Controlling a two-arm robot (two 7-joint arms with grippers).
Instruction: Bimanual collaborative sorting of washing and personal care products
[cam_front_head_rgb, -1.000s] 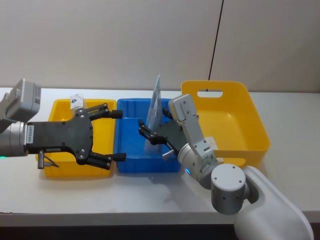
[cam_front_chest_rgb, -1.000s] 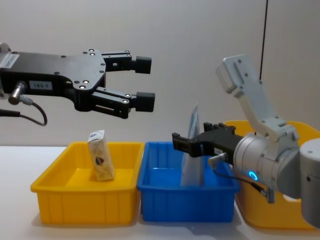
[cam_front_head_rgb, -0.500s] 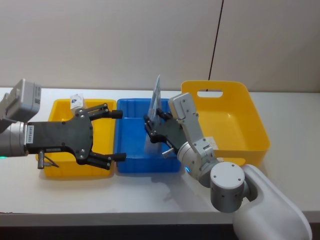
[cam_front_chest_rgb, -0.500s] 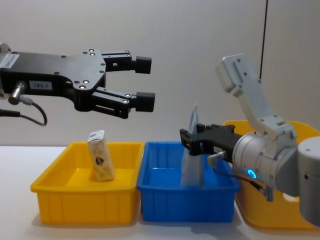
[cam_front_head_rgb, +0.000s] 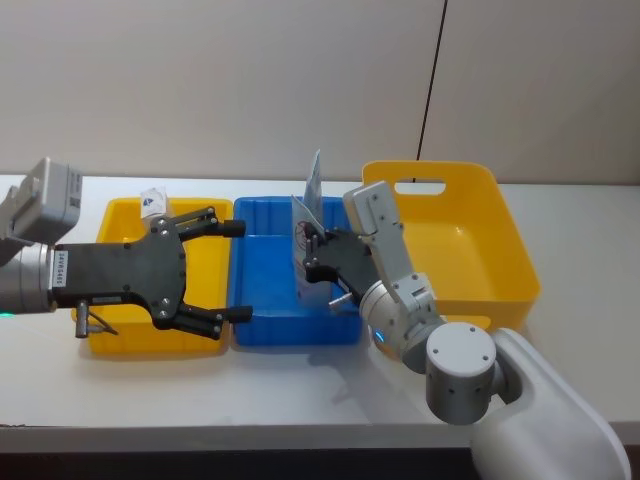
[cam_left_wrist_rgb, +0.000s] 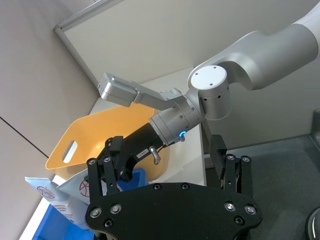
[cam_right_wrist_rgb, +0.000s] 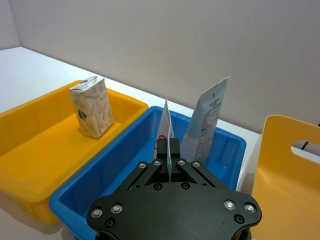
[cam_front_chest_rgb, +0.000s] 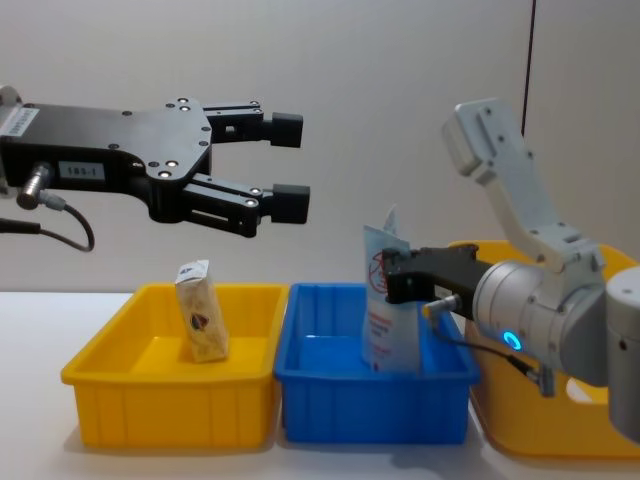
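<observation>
My right gripper (cam_front_head_rgb: 311, 256) (cam_front_chest_rgb: 394, 276) is shut on a flat pale pouch (cam_front_head_rgb: 302, 232) (cam_front_chest_rgb: 381, 330) with a red round mark, holding it upright over the blue bin (cam_front_head_rgb: 262, 208). In the right wrist view the pouch (cam_right_wrist_rgb: 166, 120) shows edge-on between the jaws. Just behind it a tall pale blue tube (cam_front_head_rgb: 315, 176) (cam_right_wrist_rgb: 207, 119) stands in the same bin. A small cream packet (cam_front_head_rgb: 152, 200) (cam_front_chest_rgb: 200, 324) stands in the left yellow bin (cam_front_head_rgb: 118, 214). My left gripper (cam_front_head_rgb: 236, 271) (cam_front_chest_rgb: 289, 165) hovers open above the seam between the yellow and blue bins, holding nothing.
A large yellow tub (cam_front_head_rgb: 470, 182) with a handle slot sits to the right of the blue bin, behind my right arm. The bins stand side by side on a white table (cam_front_head_rgb: 300, 385) against a plain wall. A dark seam runs down the wall behind.
The right gripper's fingers closed on the pouch and the wrist turned and drew back slightly, so the pouch now faces the chest view. The left arm has not moved.
</observation>
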